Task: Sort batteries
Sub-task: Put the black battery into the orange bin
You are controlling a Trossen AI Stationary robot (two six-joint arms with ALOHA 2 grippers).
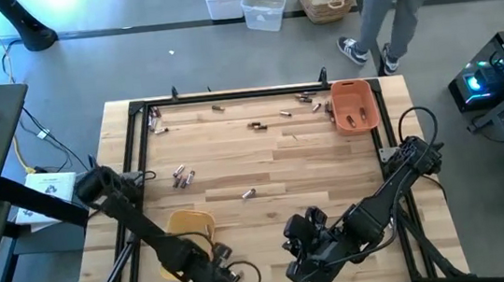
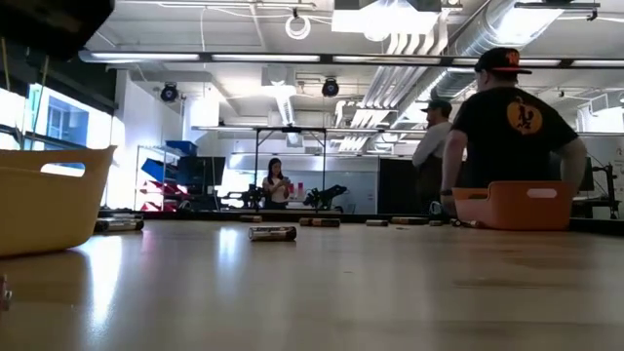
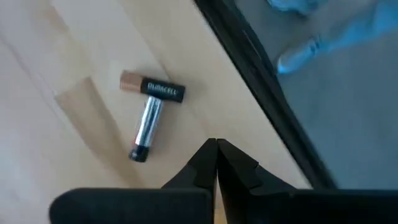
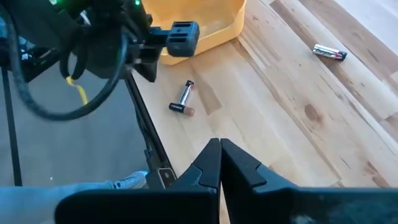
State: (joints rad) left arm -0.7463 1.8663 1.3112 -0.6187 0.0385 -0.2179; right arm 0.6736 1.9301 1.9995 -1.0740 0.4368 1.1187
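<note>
Batteries (image 3: 151, 118), two touching in an L, are lying just ahead of the clenched, empty left claw (image 3: 216, 163); the right claw (image 4: 220, 163) is waiting clenched farther off.

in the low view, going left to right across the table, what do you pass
yellow tray at the left edge → a battery just beside it → a lone battery lying nearer the camera → a row of far batteries → orange tray on the right
</note>
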